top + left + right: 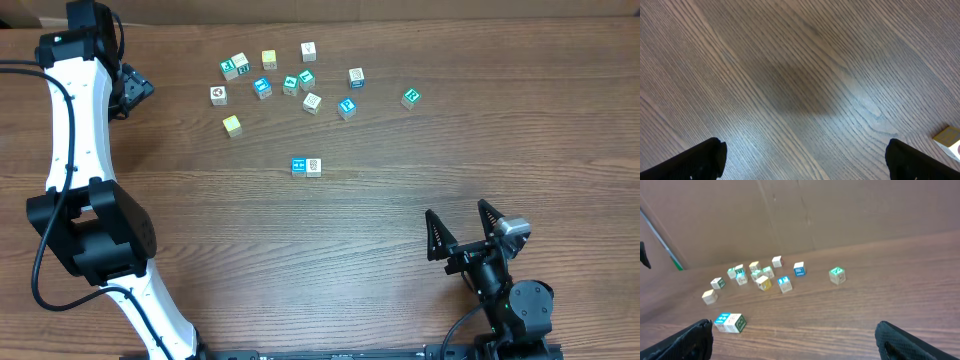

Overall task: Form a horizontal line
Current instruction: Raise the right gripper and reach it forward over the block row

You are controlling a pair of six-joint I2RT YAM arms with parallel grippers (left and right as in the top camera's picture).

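The right end effector [458, 213] stands wide open above the table [400, 180], holding nothing. The horizontal line [306, 166] is only a blue cube [298, 166] touching a white cube [314, 166]. It lies ahead of that end effector and to its left, well apart. The loose cubes [290, 80] are scattered farther ahead. The left end effector [140, 90], also open and empty, sits beside that scatter.
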